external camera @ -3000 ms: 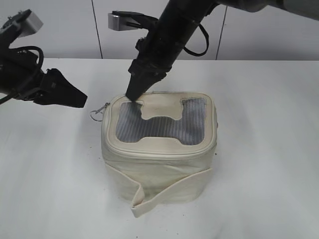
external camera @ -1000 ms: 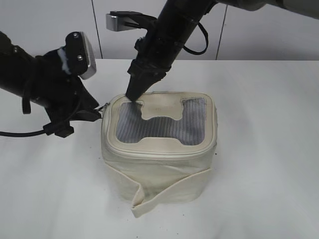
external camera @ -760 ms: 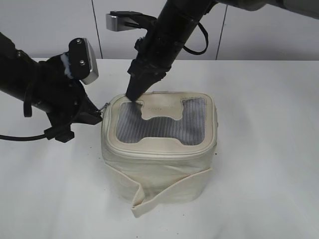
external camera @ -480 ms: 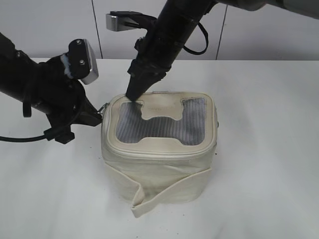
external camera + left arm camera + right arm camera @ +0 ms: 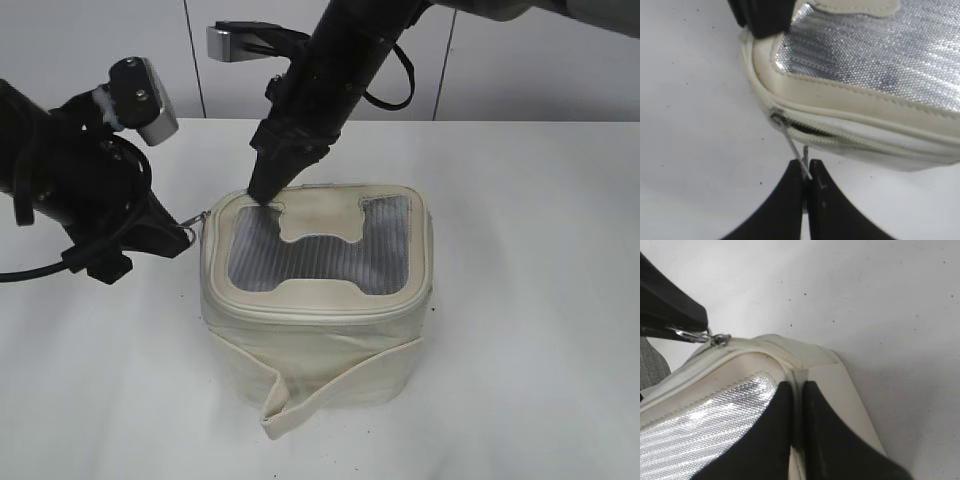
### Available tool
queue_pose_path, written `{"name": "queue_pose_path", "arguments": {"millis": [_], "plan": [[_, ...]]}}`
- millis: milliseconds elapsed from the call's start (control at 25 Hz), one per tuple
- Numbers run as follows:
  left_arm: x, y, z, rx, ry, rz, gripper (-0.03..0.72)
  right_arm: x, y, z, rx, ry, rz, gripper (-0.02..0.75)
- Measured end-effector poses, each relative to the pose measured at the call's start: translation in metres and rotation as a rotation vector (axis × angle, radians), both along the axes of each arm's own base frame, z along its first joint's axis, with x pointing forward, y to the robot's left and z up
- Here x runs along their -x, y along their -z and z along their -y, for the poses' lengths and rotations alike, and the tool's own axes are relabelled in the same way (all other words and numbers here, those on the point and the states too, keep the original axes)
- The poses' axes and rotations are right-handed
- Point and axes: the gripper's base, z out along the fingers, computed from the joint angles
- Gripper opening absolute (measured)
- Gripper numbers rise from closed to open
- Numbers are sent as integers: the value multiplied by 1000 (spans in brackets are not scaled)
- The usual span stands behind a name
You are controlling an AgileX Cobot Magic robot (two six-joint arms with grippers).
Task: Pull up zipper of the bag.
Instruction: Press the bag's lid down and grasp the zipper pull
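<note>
Left wrist view: left gripper [image 5: 805,175] clamped on zipper [image 5: 840,140] pull at bag [image 5: 880,65] corner; track runs rightward away.

no readable text, no label, no brand, no number, no sign on any surface in the three views

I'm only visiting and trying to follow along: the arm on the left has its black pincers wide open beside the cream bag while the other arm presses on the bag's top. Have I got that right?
Not quite. The left gripper is shut, pinching the metal zipper pull at the corner of the bag; the left wrist view shows it. The right gripper pinches the bag's top rim rather than pressing on it.
</note>
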Motion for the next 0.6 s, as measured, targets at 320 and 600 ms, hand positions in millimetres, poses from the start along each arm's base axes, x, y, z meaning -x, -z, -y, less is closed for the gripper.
{"name": "queue_pose_path", "arguments": {"millis": [320,600], "plan": [[16,-14,-4,9,-44,-95,-2,1,0,-1,2,11,-6,36],[31,-21,-6,12,-72,-236,-2,0,0,0,14,16,-3,36]]}}
